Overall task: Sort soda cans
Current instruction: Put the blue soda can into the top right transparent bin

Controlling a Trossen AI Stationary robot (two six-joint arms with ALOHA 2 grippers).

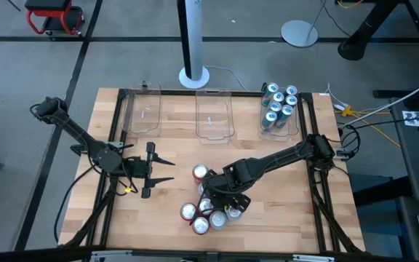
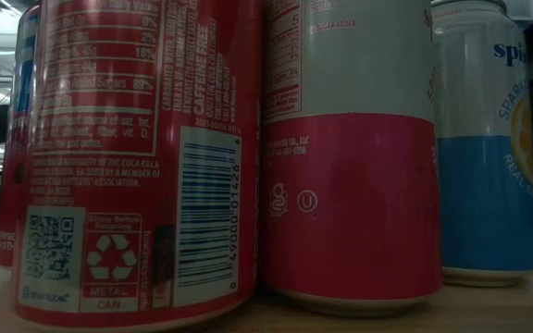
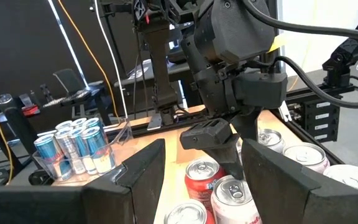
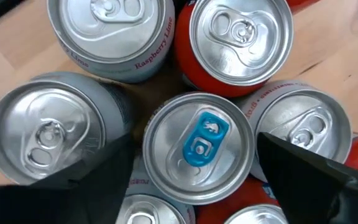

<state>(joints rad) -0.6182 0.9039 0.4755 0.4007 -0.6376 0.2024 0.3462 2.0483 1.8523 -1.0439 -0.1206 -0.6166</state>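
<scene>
A cluster of soda cans, red and silver-and-red, stands upright near the table's front centre; the low view shows a red can and a silver-and-red can close up. My right gripper points steeply down over the cluster. It is open, with its fingers on either side of a can with a blue tab. My left gripper hangs level and open to the left of the cluster, with nothing between its fingers. Several teal cans stand in the far right bin. My right gripper comes from above at the blue-tab can's top rim, one finger on each side, among tightly packed neighbours. Whether the fingers touch that can or the cans beside it, I cannot tell. The can stands upright on the table.
Three clear bins line the far edge: left, middle and right, the right one holding teal cans. A white-and-blue can stands at the cluster's edge. A black frame rail runs along the table's sides.
</scene>
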